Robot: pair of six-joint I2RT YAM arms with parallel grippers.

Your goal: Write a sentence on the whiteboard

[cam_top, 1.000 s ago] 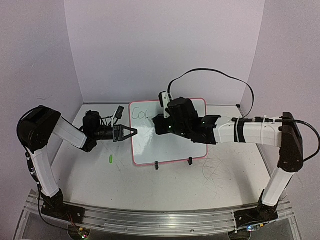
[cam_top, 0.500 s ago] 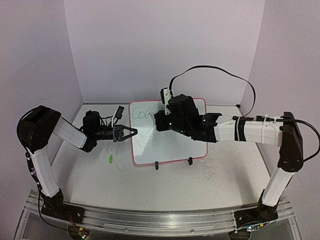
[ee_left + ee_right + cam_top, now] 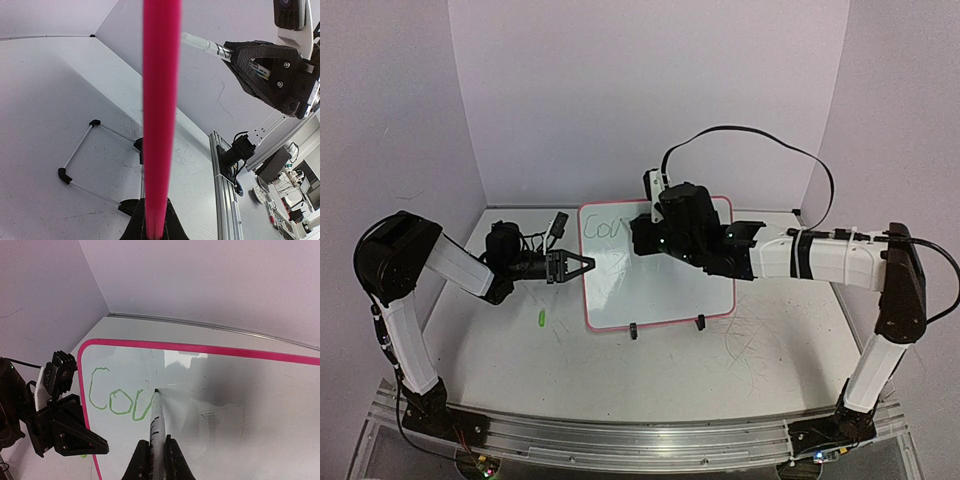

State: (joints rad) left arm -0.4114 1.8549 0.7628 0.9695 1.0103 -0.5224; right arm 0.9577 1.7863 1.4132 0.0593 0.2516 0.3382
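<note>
Overhead: pinching the left edge of the whiteboard (image 3: 620,290) with the left claw (image 3: 582,265), bracing it where it is standing tilted on its clip feet toward the back of the surface (image 3: 650,370). Reaching over its upper left corner with the right claw (image 3: 640,240); showing only the green start of the sentence (image 3: 603,228).

Left wrist: clamping shut on the pink rim (image 3: 160,100), running straight up out of the fingers. Facing the right claw (image 3: 270,75), closed around a marker (image 3: 205,45).

Right wrist: gripping the marker (image 3: 156,425) tightly between narrow fingers, tip touching the whiteboard (image 3: 250,405) at the end of "Cou" (image 3: 117,400), beside the left claw (image 3: 70,435) at the rim.

Judging the step: writing the fourth letter, barely into the task. Doing it well probably meaning pressing lightly and evenly, moving the tip in short strokes, lifting cleanly between letters, matching letter height, drifting rightward along a level line, and holding the rim firmly against sliding or tipping.
</note>
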